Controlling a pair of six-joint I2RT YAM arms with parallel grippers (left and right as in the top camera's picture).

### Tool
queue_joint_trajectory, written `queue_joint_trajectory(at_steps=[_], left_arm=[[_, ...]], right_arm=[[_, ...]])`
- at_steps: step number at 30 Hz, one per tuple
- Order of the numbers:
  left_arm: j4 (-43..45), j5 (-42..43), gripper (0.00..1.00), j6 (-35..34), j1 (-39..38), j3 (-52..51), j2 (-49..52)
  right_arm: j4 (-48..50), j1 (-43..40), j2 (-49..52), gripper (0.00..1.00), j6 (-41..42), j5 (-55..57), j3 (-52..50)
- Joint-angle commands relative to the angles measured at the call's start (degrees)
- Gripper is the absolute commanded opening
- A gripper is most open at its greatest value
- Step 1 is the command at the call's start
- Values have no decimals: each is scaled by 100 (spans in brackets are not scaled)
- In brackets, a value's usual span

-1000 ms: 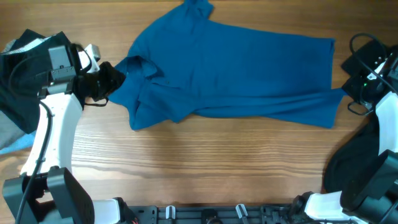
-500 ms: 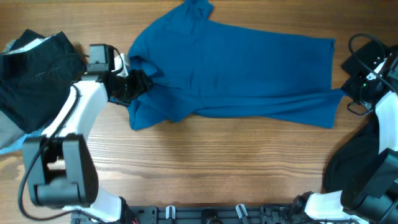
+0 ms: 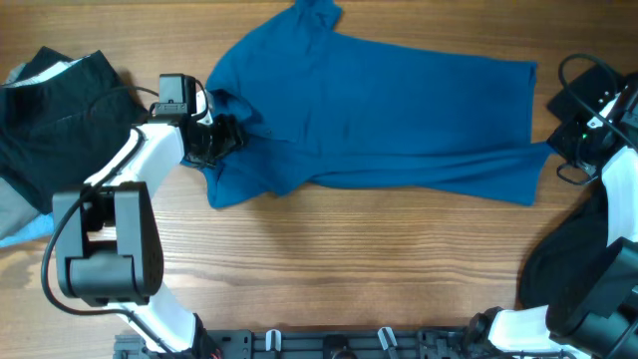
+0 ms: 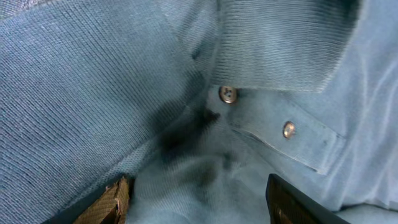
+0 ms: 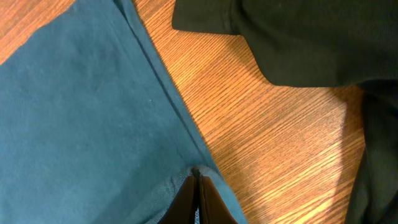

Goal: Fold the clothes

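Observation:
The royal-blue shirt (image 3: 379, 110) lies spread across the table, collar end to the left and hem to the right. My left gripper (image 3: 217, 136) stands open over the collar and button placket (image 4: 273, 134), with fabric under and between its fingers (image 4: 112, 202) but not clamped. My right gripper (image 3: 555, 150) is shut on the hem corner of the shirt (image 5: 93, 124), and its closed tips (image 5: 198, 180) pinch the fabric edge. A black garment (image 3: 60, 110) lies bunched at the far left. Another black garment (image 3: 568, 264) lies at the right front.
Bare wood table (image 3: 349, 259) runs along the front of the shirt. Black cloth (image 5: 298, 37) lies just beyond the hem in the right wrist view. A grey and light-blue scrap (image 3: 25, 224) sits by the left edge. Cables (image 3: 583, 75) hang at the right rear.
My left gripper has opened and slid right, from the collar's edge onto the collar. Its arm has swung inward. The shirt and right arm have not moved.

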Motion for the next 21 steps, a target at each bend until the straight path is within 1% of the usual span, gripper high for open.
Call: queue_joint_trajectory(at_steps=[1,3,4,5,7,9,13,15,19,21], left_arm=[[-4,-140,70,50,-26,79,234],[-4,-136,66,48,-26,79,306],[-9,-133,56,48,-26,79,321],[-13,-133,51,48,-26,79,321],[-22,-116,36,48,-26,81,317],[-24,-116,33,48,-26,81,317],[-24,-116,31,48,-20,107,315],[-28,-103,24,48,-20,142,315],[-57,-74,15,50,-20,195,254],[-57,-74,15,50,-11,210,205]], right_arm=[[9,-33,85,4,-111,-92,166],[9,-33,85,4,-111,-92,166],[7,-33,85,4,-116,-92,166],[4,-33,85,4,-116,-92,164],[-9,-33,85,4,-114,-94,164],[-13,-33,85,4,-111,-92,164],[-26,-33,85,4,-116,-92,166],[-28,-33,85,4,-118,-92,166],[-28,-33,85,4,-114,-92,166],[-28,-33,85,4,-114,-90,164]])
